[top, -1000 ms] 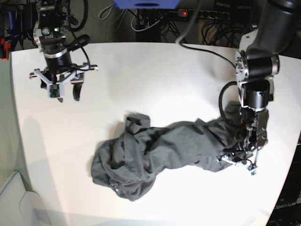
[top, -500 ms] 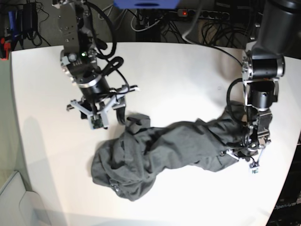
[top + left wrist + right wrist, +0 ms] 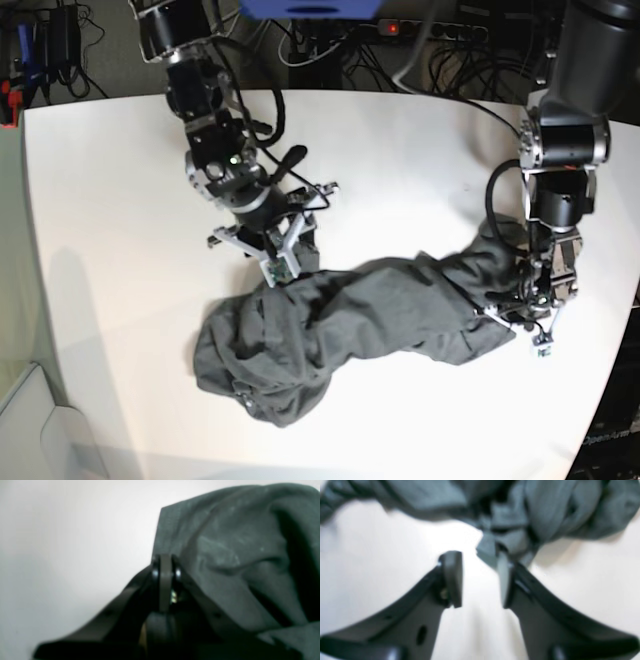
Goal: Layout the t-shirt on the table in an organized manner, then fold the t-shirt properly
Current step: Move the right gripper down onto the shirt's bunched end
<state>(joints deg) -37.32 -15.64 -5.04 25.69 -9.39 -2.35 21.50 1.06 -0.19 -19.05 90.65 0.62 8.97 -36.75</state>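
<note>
Base view: crumpled t-shirt [image 3: 340, 325] across the white surface [image 3: 400, 160]. Left wrist view: left claw [image 3: 165, 573] clenched on a hem. Right wrist view: right claw [image 3: 480, 580] parted, hovering near a fold.

parted right claw [image 3: 480, 580] at t-shirt [image 3: 515, 522] edge

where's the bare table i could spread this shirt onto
Bare table lies along the left edge, left of the right gripper, and as a strip along the near edge below the shirt. The far middle between both arms is bare too. It is crowded mid-table by the bunched shirt, and at the left gripper.
</note>
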